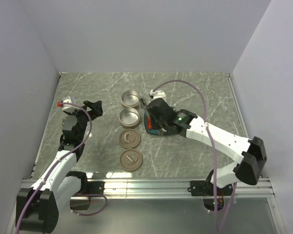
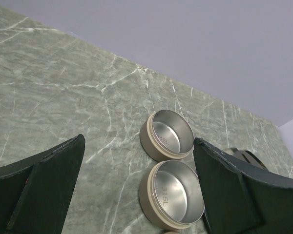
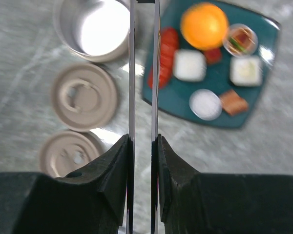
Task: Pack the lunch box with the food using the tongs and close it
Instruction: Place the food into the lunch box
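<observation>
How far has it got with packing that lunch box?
Done: the right gripper has the tongs clamped. In hand: the tongs hover by the teal plate edge, nothing visibly picked. Left: the food, such as the orange ball, lies on the plate; the far tin and near tin are empty, a lid and a second lid lie off, and the left gripper hangs open.

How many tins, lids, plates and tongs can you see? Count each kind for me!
Round metal tins: 2
Round lids: 2
Teal plate: 1
Tongs: 1
Total: 6
</observation>
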